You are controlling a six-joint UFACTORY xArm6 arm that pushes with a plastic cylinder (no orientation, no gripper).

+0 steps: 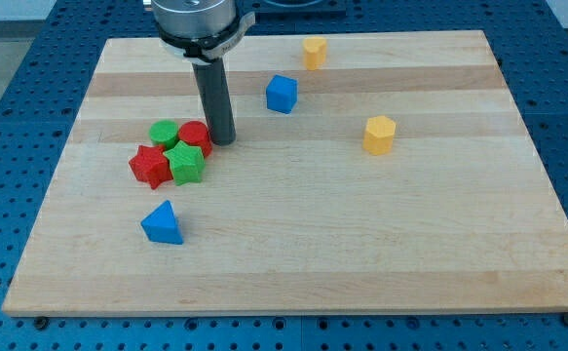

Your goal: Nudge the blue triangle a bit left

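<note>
No pincer is showing anywhere, since the arm is ending in a plain dark rod, so there is nothing to call wide, narrow or holding. My tip [223,142] is resting on the wooden surface [439,253] just beside the red round block [196,135], on that block's right edge, close enough that I cannot tell whether it is touching. That red block is sitting packed in a cluster with the green round block [164,133], the red star block [149,165] and the green star block [185,162], all pressed against one another toward the view's left. The blue triangle [163,223] is lying alone below this cluster, toward the view's bottom left, well apart from my tip and with bare wood on both of its sides. Because the triangle has to go a bit toward the view's left, I am judging that my tip needs to come down around the cluster and settle on the triangle's right side before pushing; the cluster is sitting between the two, so a straight path risks dragging the star blocks along. The blue cube [281,94], the small yellow block [314,51] at the view's top and the yellow hexagonal block [379,135] at the right are standing far from the job.
</note>
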